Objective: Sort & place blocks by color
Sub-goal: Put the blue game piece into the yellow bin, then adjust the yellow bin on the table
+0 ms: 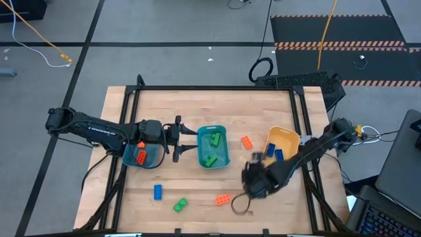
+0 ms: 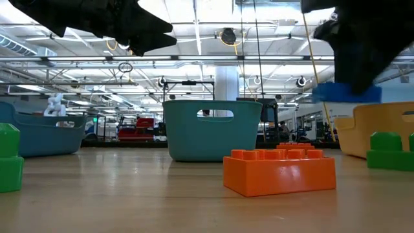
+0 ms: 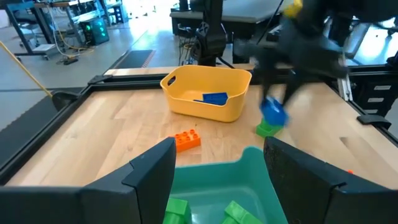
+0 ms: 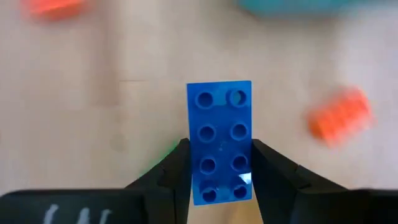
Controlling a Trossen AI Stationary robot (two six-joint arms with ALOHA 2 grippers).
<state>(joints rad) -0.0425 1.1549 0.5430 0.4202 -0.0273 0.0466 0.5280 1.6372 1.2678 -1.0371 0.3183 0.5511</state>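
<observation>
My right gripper (image 1: 253, 174) is near the table's right side, just in front of the yellow bin (image 1: 283, 139), and is shut on a blue studded block (image 4: 219, 134). In the low view that block (image 2: 346, 92) hangs well above the tabletop. A green block (image 3: 267, 129) lies on the table right under it. My left gripper (image 3: 217, 162) is open over the left rim of the middle teal bin (image 1: 214, 146), which holds green blocks. The left teal bin (image 1: 141, 156) holds an orange block. Blue blocks lie in the yellow bin. My right gripper pinches the blue block between its two fingers, one finger (image 4: 177, 165) on each long side, at the block's end nearer the wrist (image 4: 221, 186). The fingers come from above, pointing down. The block is lifted clear, and its other end (image 4: 219, 93) sticks out past the fingertips.
Loose on the table are an orange block (image 1: 246, 141) between the middle and yellow bins, another orange block (image 1: 222, 199), a blue block (image 1: 158, 191) and a green block (image 1: 180, 205) toward the near edge. A dark frame rail runs around the tabletop.
</observation>
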